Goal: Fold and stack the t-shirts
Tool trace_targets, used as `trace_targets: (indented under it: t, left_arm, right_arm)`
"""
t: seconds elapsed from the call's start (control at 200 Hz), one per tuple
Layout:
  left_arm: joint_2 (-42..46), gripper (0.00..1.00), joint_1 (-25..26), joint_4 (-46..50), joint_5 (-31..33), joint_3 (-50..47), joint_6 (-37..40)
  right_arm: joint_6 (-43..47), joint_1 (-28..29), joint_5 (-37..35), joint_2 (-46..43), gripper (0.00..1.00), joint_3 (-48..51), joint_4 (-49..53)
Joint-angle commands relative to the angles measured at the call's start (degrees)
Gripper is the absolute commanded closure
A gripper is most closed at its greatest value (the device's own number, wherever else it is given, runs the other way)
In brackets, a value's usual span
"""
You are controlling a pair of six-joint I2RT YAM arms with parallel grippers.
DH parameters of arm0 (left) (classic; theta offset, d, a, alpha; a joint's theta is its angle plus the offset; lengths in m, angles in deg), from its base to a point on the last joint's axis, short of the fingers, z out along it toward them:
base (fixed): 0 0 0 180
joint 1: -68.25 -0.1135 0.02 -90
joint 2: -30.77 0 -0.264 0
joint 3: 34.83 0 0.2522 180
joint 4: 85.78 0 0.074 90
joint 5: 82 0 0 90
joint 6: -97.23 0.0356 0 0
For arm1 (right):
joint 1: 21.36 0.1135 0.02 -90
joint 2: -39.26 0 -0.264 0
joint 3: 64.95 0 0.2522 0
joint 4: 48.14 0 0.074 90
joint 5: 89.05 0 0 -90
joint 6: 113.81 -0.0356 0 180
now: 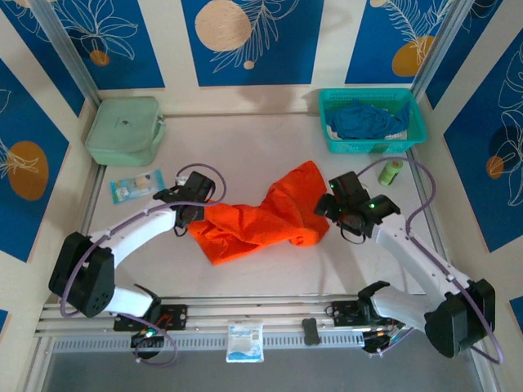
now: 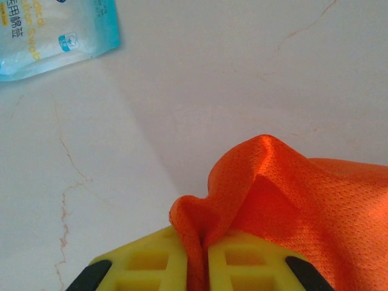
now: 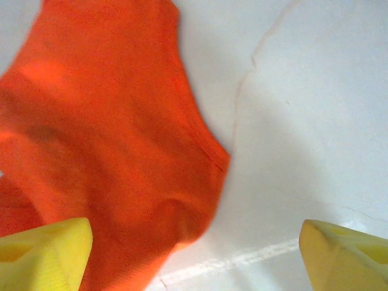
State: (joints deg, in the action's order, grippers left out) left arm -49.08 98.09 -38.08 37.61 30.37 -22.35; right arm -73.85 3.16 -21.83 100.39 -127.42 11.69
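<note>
Orange t-shirt: crumpled mid-table, long axis running left to right between the arms.
Left gripper: fingers clamped on its left edge.
Right gripper: fingers wide apart over its right edge, the nearer arm there.
Blue t-shirt: in the teal basket.

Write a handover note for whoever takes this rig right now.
Left gripper: jaws shut on an edge of the orange t-shirt.
Right gripper: jaws open at the shirt's right edge, holding nothing.
The orange t-shirt lies crumpled mid-table. The dark blue t-shirt is bunched in the teal basket, far right.
Done: nothing folded or stacked.
To do: spread and fold the orange, fetch and fold the blue, stack them.
</note>
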Motion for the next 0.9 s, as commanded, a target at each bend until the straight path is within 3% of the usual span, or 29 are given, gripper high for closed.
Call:
trace_targets:
  t: [0.0, 0.09, 0.2, 0.4, 0.775, 0.83, 0.896]
  left_arm:
    - [0.93, 0.87, -0.49, 1.72, -0.75, 0.64, -0.08]
    - [0.82, 1.0, -0.49, 2.05, -1.42, 1.7, -0.04]
    - [1.17, 1.0, -0.49, 2.14, -3.04, 3.23, -0.09]
    - [3.68, 1.0, -0.49, 3.34, -5.51, 10.08, 2.75]
    - [1.8, 1.0, -0.49, 4.18, -10.97, 29.56, 12.58]
    - [1.09, 1.0, -0.49, 3.52, -11.6, 32.37, 14.7]
    - [0.04, 1.0, -0.48, 2.54, -11.93, 35.66, 17.39]
  right_arm:
    - [1.79, -1.22, 9.69, -0.1, 0.13, 4.32, -1.48]
    - [1.07, -1.14, 14.23, 1.62, 0.16, 6.47, -4.92]
    - [1.04, 1.51, 18.53, 3.93, 0.21, 7.6, -9.45]
    - [2.1, 11.17, 14.31, 4.53, 0.2, 7.34, -9.54]
    - [-9.01, 11.22, 16.87, 9.77, 0.14, 10.28, -25.99]
    - [-9.97, 10.78, 16.62, 13.32, 0.16, 9.43, -26.63]
    - [-10.72, 10.17, 16.45, 18.0, 0.27, 7.6, -26.3]
